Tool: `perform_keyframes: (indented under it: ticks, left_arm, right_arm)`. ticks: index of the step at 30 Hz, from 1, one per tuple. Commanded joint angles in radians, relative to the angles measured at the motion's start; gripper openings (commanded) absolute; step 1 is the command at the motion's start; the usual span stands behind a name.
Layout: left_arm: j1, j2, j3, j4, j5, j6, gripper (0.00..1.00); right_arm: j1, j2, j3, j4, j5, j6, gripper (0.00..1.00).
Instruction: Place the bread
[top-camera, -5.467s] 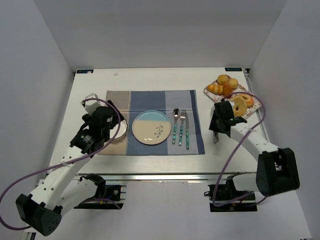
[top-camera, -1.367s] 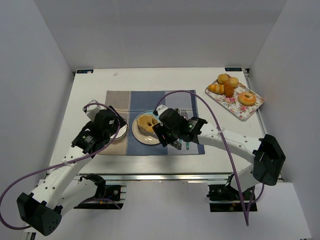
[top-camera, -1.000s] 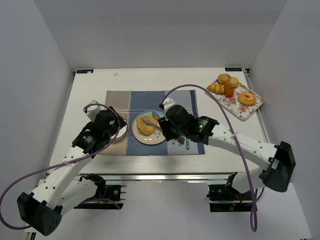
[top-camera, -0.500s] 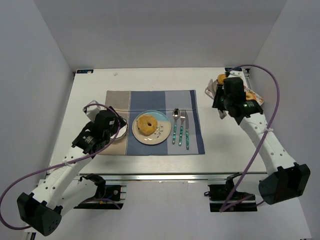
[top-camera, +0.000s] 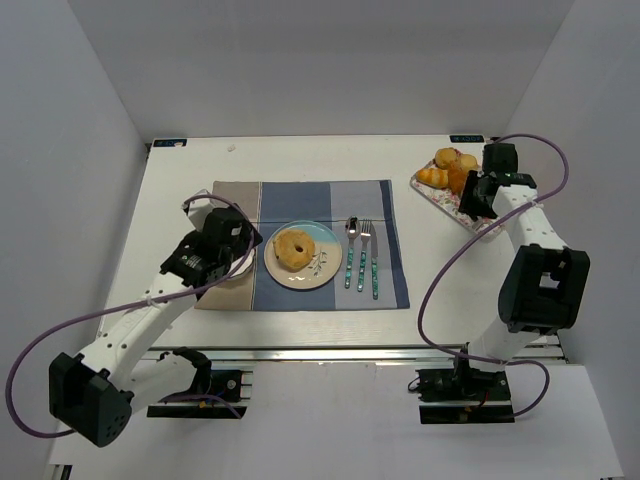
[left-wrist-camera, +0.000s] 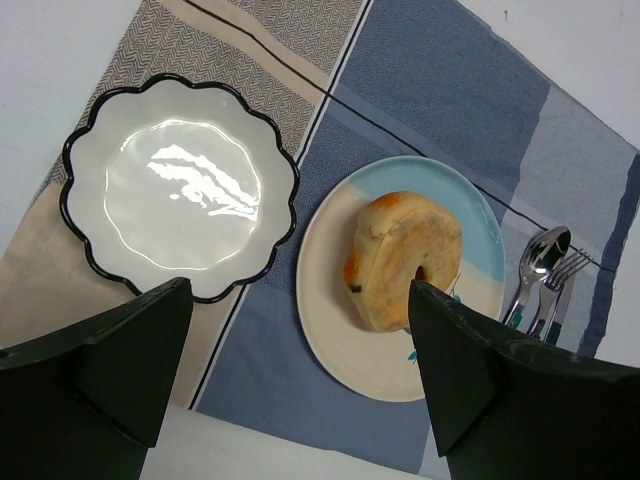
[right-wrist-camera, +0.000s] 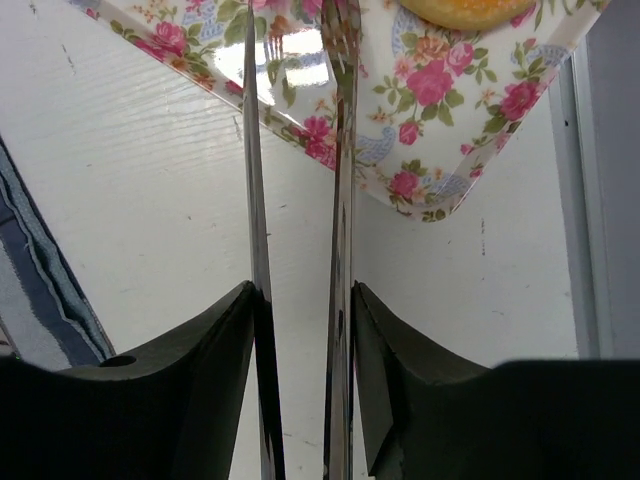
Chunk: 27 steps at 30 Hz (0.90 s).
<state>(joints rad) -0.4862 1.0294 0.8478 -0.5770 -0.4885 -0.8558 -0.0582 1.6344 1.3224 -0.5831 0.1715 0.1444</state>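
Note:
A ring-shaped bread (top-camera: 296, 248) (left-wrist-camera: 405, 255) lies on the round blue-and-cream plate (top-camera: 321, 273) (left-wrist-camera: 345, 335) in the middle of the placemat (top-camera: 300, 200). My left gripper (top-camera: 230, 243) (left-wrist-camera: 300, 385) hovers open above the white dish left of the plate with nothing between its fingers. My right gripper (top-camera: 478, 197) (right-wrist-camera: 300, 290) is at the far right over the floral tray (top-camera: 468, 214) (right-wrist-camera: 420, 180), shut on metal tongs (right-wrist-camera: 340, 150). The tong blades are slightly apart and hold nothing. Pastries (top-camera: 448, 170) sit on the tray, and a glazed doughnut (right-wrist-camera: 460, 10) shows at the top edge of the right wrist view.
A white scalloped dish with a black rim (left-wrist-camera: 180, 190) (top-camera: 243, 264) sits on the placemat's left part, partly under my left gripper. A spoon, fork and knife (top-camera: 361, 255) (left-wrist-camera: 540, 270) lie right of the plate. White walls enclose the table.
The right arm carried the ring bread from the tray to the plate, left it there, and swung back to the tray. The left gripper shifted slightly down and to the right.

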Motion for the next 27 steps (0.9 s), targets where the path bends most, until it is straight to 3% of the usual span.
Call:
perform_keyframes:
  ticks: [1, 8, 16, 27]
  left_arm:
    - [0.005, 0.023, 0.042, 0.04, 0.002, 0.024, 0.98]
    - [0.005, 0.086, 0.076, 0.048, 0.011, 0.04, 0.98]
    - [0.005, 0.095, 0.08, 0.057, 0.018, 0.046, 0.98]
    - [0.005, 0.11, 0.082, 0.066, 0.022, 0.054, 0.98]
  right_arm:
    - [-0.014, -0.007, 0.074, 0.017, -0.052, -0.11, 0.48]
    - [-0.014, 0.047, 0.118, 0.008, -0.09, -0.282, 0.54]
    - [-0.014, 0.122, 0.213, -0.072, -0.012, -0.338, 0.66]
    - [-0.014, 0.165, 0.232, -0.021, 0.023, -0.376, 0.66]
